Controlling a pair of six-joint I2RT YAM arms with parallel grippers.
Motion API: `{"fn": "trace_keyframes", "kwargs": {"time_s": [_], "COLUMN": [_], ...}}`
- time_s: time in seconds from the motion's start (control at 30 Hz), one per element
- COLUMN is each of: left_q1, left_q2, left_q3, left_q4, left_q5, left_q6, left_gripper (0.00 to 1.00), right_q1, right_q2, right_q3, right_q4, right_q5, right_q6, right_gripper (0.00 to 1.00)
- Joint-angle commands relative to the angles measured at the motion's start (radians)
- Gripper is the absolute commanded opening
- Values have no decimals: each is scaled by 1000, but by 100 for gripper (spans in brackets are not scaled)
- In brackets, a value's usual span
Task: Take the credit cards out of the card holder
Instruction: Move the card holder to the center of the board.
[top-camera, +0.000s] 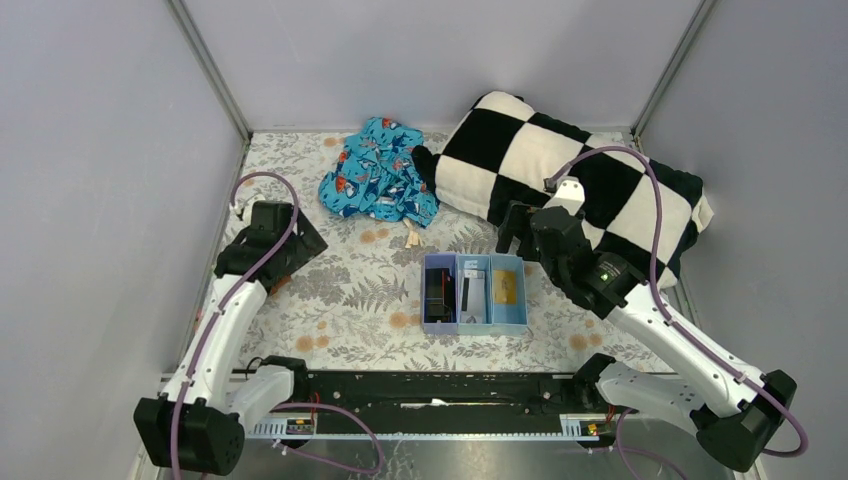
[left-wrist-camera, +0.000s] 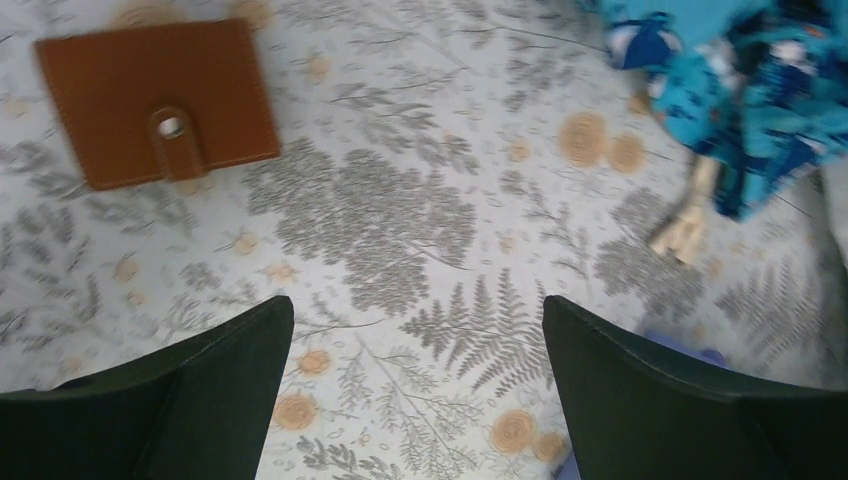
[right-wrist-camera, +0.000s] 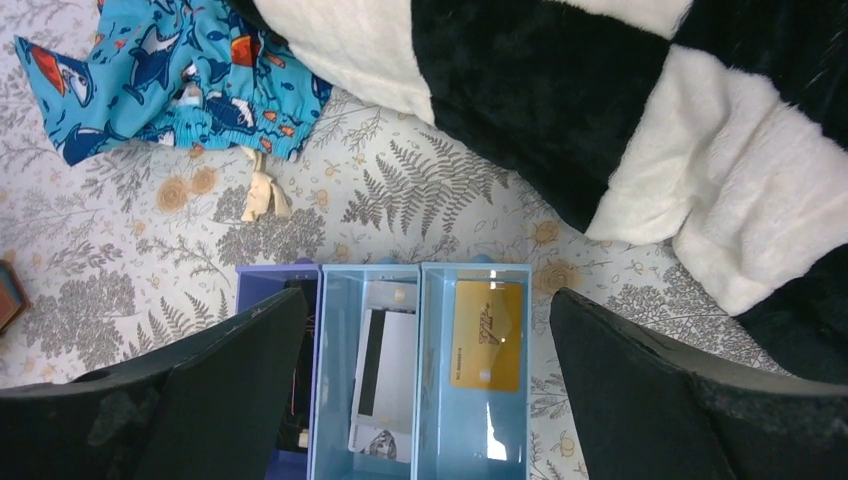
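Note:
The card holder (left-wrist-camera: 160, 100), a brown wallet, lies closed on the fern-print cloth with its clasp tab fastened. It is at the top left of the left wrist view, ahead of my open left gripper (left-wrist-camera: 415, 310) and apart from it. An orange-gold credit card (right-wrist-camera: 487, 335) lies flat in the right compartment of the light blue tray (right-wrist-camera: 420, 275). A dark card (right-wrist-camera: 300, 375) sits in the purple left compartment, partly hidden behind my finger. My right gripper (right-wrist-camera: 425, 297) hovers open above the tray with nothing between its fingers.
White cards (right-wrist-camera: 388, 375) fill the tray's middle compartment. Blue shark-print shorts (top-camera: 378, 170) with a beige drawstring (top-camera: 413, 235) lie at the back. A black-and-white checkered pillow (top-camera: 570, 175) fills the back right. Grey walls close in both sides.

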Motion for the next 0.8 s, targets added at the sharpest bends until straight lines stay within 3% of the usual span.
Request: {"fn": "trace_keyframes", "kwargs": {"time_s": [0.0, 0.13, 0.37, 0.6, 0.77], "left_q1": [25, 182, 567, 602, 602], "left_q2": [44, 84, 124, 223, 275], "left_q3": [48, 48, -12, -20, -10], "left_q4": [-131, -194, -141, -68, -17], "left_q5": [-218, -242, -116, -47, -139], "left_q6": [-129, -162, -117, -233, -274], "left_gripper": [99, 99, 98, 98, 99], "right_q1": [5, 5, 4, 4, 4], "right_q2": [4, -11, -46, -50, -36], "right_q3": [-7, -24, -62, -41, -37], "right_q4": [45, 43, 53, 54, 67], "right_q5": [-35, -68, -64, -115, -160], "right_q6": [19, 25, 6, -20, -38], "right_gripper": [100, 100, 100, 100, 100]}}
